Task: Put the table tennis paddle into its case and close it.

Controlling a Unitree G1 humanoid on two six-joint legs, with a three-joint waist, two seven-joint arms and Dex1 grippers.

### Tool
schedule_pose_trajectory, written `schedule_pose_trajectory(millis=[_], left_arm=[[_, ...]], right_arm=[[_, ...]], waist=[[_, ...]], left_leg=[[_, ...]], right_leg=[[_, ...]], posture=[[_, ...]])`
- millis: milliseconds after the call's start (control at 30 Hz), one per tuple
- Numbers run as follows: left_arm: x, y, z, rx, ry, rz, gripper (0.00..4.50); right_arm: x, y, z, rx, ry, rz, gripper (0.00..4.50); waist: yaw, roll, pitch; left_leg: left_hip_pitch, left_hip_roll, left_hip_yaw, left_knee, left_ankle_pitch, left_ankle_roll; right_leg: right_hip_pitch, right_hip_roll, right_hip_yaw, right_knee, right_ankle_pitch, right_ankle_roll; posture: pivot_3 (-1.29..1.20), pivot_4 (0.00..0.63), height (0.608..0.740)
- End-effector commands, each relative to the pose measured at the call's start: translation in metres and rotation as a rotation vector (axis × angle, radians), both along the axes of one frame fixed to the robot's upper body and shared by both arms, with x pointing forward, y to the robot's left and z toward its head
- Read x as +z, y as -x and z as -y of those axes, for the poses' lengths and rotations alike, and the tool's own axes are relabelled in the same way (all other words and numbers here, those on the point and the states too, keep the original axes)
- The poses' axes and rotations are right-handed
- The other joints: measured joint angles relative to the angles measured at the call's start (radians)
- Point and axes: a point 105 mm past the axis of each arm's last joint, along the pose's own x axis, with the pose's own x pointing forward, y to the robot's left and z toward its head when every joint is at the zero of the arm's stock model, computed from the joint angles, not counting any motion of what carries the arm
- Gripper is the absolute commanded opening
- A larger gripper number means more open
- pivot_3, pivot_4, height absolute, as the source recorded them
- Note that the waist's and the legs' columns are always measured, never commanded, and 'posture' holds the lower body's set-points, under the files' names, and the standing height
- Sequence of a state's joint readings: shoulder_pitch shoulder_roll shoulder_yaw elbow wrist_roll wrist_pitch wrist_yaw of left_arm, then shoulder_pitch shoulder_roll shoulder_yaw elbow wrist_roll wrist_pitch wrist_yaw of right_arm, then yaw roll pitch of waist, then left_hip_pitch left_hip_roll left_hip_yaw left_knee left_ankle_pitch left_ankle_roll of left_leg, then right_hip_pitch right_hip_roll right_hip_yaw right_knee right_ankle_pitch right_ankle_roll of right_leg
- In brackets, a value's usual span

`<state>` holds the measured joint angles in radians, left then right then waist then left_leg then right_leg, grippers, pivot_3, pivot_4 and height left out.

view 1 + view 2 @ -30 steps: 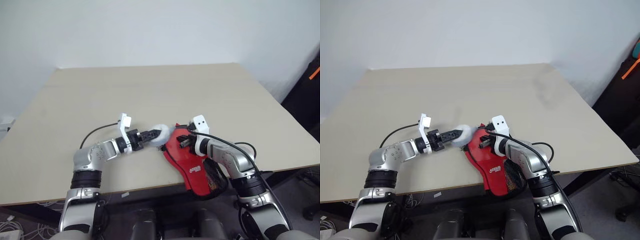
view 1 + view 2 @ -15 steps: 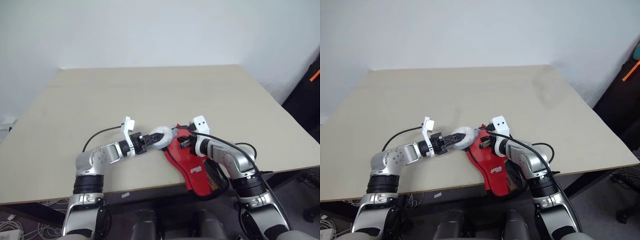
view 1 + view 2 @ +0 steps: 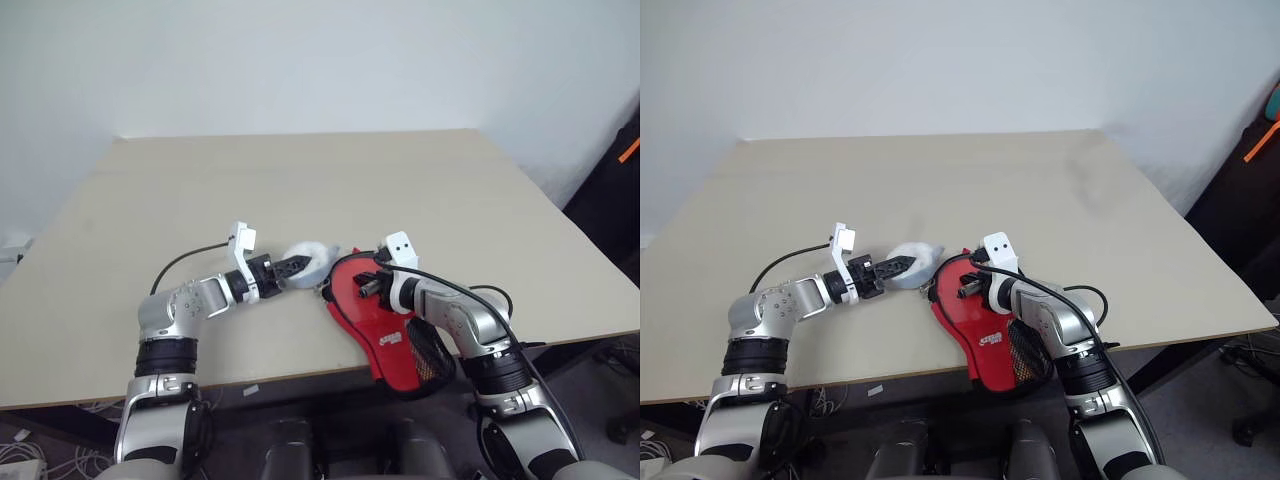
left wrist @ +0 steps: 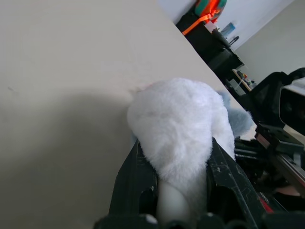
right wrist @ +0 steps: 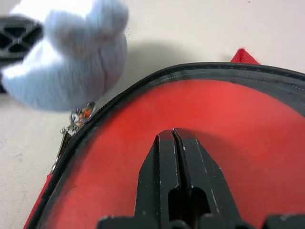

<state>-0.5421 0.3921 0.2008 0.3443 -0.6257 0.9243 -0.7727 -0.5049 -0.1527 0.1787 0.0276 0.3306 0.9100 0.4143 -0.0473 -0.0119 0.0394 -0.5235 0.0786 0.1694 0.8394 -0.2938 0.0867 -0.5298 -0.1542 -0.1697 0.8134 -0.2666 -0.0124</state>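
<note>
The red case with black trim, white logo and mesh pocket lies at the table's front edge, its lower end hanging over. My right gripper is shut, its fingertips resting on a smooth red surface inside the black zip rim. Whether that surface is the table tennis paddle or a case panel, I cannot tell. A metal zip pull lies at the rim. Just left of the case, my left gripper is shut on a fluffy pale grey-blue lump, which bulges past its fingers.
The beige table stretches wide behind and to both sides of the case. A black cable loops from my left wrist, another lies by my right forearm. Dark furniture stands off the table's right side.
My left gripper closed on the fluffy lump and drew it a little left and away from the case. The right gripper stayed still on the red surface.
</note>
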Motion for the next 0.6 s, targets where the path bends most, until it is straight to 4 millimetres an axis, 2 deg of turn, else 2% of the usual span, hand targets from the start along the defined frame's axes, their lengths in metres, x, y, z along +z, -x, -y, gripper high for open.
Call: schedule_pose_trajectory(millis=[33,500,600], left_arm=[[0.028,-0.019,-0.011,0.046,-0.04,0.122,0.6],[0.037,-0.047,-0.003,0.045,-0.141,0.203,0.6],[0.045,-0.061,0.007,0.07,-0.15,0.24,0.6]], right_arm=[[-0.004,0.002,-0.003,0.017,0.022,-0.013,0.0],[-0.003,0.006,-0.007,0.056,0.027,0.004,0.0],[-0.003,0.006,-0.007,0.062,0.028,0.007,0.0]], waist=[[0.0,0.0,0.0],[-0.002,0.0,0.0],[-0.001,0.0,0.0]], left_leg=[[0.0,0.0,0.0,0.0,0.0,0.0],[0.0,0.0,0.0,0.0,0.0,0.0],[0.0,0.0,0.0,0.0,0.0,0.0]], right_leg=[[0.0,0.0,0.0,0.0,0.0,0.0],[0.0,0.0,0.0,0.0,0.0,0.0],[0.0,0.0,0.0,0.0,0.0,0.0]], posture=[[0.0,0.0,0.654],[0.0,0.0,0.654],[0.0,0.0,0.654]])
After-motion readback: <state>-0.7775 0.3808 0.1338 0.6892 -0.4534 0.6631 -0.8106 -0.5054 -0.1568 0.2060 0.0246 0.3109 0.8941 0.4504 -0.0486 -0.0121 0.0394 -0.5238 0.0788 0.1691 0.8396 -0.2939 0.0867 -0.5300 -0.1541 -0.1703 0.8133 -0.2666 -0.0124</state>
